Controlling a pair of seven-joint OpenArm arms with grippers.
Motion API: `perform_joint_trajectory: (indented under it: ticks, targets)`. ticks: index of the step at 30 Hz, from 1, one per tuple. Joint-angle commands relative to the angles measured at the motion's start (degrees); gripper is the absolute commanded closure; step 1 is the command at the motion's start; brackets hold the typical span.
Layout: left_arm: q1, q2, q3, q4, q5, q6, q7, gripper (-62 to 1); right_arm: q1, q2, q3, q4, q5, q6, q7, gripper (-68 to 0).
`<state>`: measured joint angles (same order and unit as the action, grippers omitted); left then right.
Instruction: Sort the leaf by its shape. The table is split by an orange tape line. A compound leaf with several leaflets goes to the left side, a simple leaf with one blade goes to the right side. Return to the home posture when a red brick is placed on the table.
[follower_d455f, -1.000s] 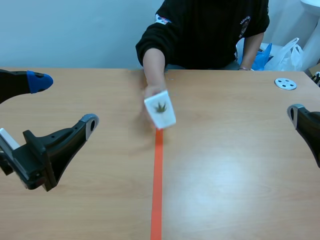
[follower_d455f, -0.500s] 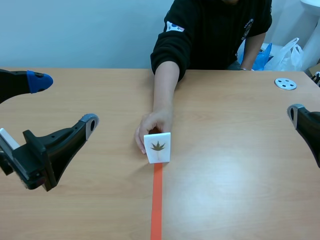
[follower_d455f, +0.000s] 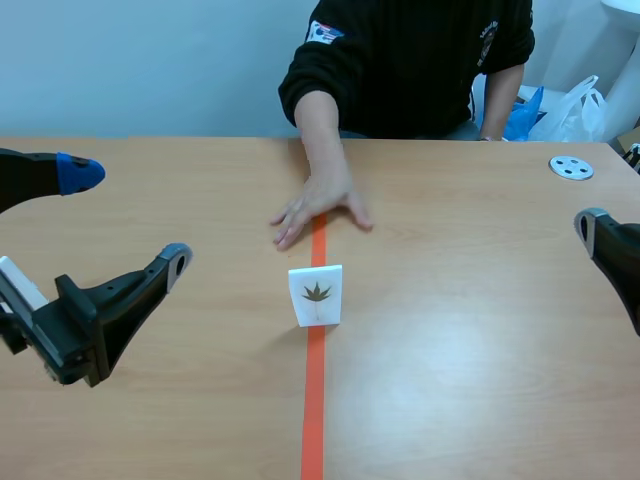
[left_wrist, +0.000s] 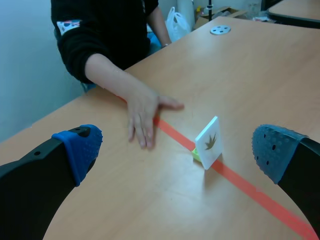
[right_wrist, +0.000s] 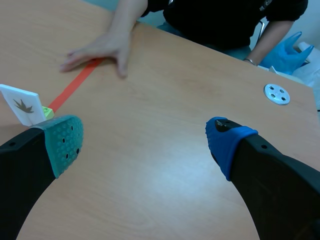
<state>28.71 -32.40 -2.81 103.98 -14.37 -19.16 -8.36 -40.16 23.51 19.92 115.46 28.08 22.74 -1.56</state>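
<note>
A light brown wooden table (follower_d455f: 480, 350) runs away toward a pale blue wall (follower_d455f: 140, 60); a small white round disc with holes (follower_d455f: 571, 167) lies flat near the table's far right corner; across the far edge sits a person in a black long-sleeved top (follower_d455f: 420, 60); beyond that person, off the table, a blue plastic bag (follower_d455f: 525, 115) and a white plastic bag (follower_d455f: 585, 108) sit side by side.
</note>
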Motion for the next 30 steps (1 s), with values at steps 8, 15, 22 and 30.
perform_joint_trajectory:
  ticks: [8,15,22,30]
  targets:
    - [-13.5,-1.8,8.8,-16.4,0.7,-2.7,-0.9,-62.3,0.7,0.8,0.8,0.2,0.6,-0.4,1.0,-50.0]
    - [-25.5,-1.2,20.7,-28.9,3.4,-2.6,-1.6,-62.3,0.7,0.8,0.8,0.2,0.6,-0.4,1.0,-50.0]
    - [-36.0,2.4,29.2,-40.0,3.5,-2.6,-2.6,-62.3,0.6,0.8,0.8,0.2,0.6,-0.4,1.0,-50.0]
    - [-46.4,9.1,37.0,-52.2,5.8,-2.6,-3.8,-62.3,0.7,0.8,0.8,0.2,0.6,-0.4,1.0,-50.0]
